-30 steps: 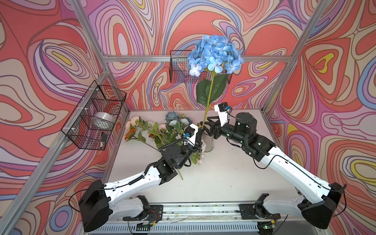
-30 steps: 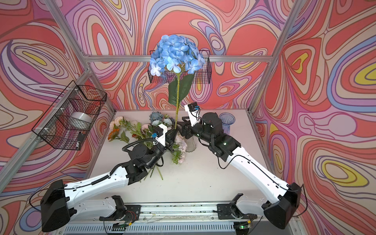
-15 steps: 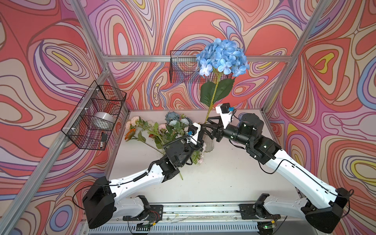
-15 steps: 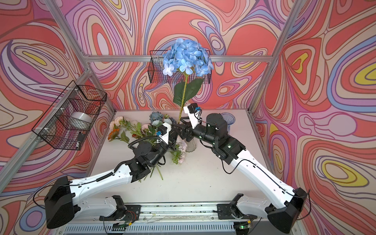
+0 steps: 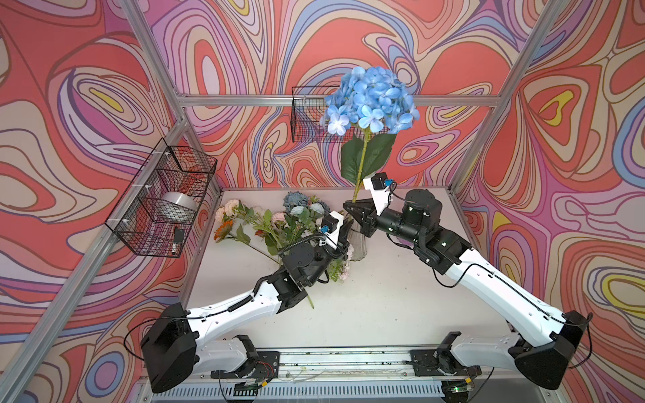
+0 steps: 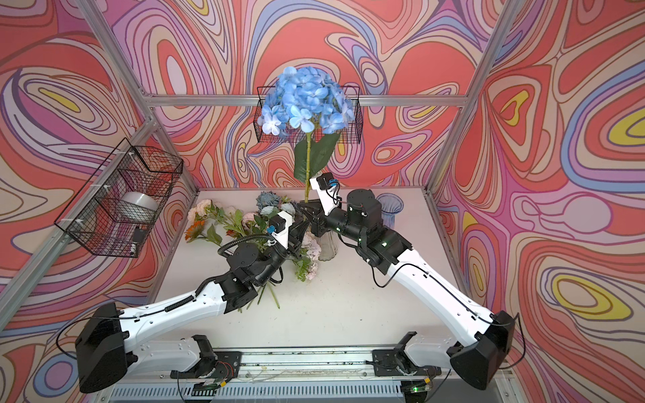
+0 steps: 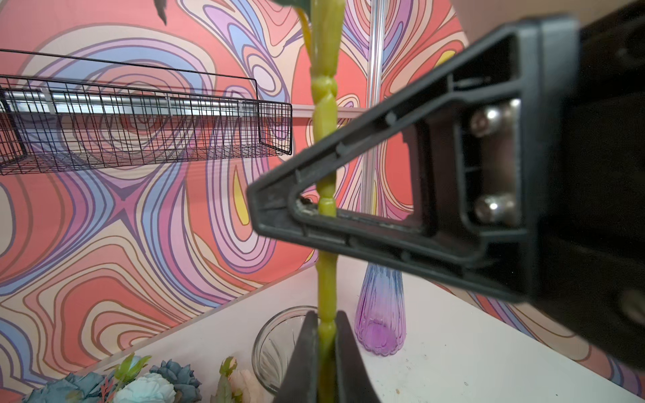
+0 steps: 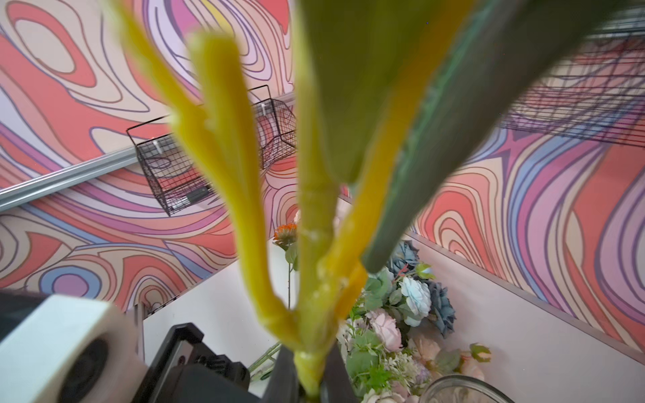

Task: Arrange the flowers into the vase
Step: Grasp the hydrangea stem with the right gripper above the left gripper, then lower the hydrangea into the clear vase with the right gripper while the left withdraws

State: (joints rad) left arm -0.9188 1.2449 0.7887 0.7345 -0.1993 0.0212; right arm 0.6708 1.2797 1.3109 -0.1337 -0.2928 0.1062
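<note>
A tall blue hydrangea (image 5: pixel 370 101) on a long green stem (image 7: pixel 326 279) stands upright over the clear ribbed glass vase (image 5: pixel 357 244); whether its tip sits inside cannot be told. The left gripper (image 7: pixel 326 319) is clenched on the stem low down, and the right gripper (image 5: pixel 350 207) grasps it higher up. The other flowers (image 5: pixel 279 223) lie heaped on the white surface (image 5: pixel 384 296) beside that vase. A purple glass vase (image 6: pixel 390 206) stands farther back. A black wire basket (image 5: pixel 139 223) on the side wall holds a silvery round object (image 5: pixel 178 206).
</note>
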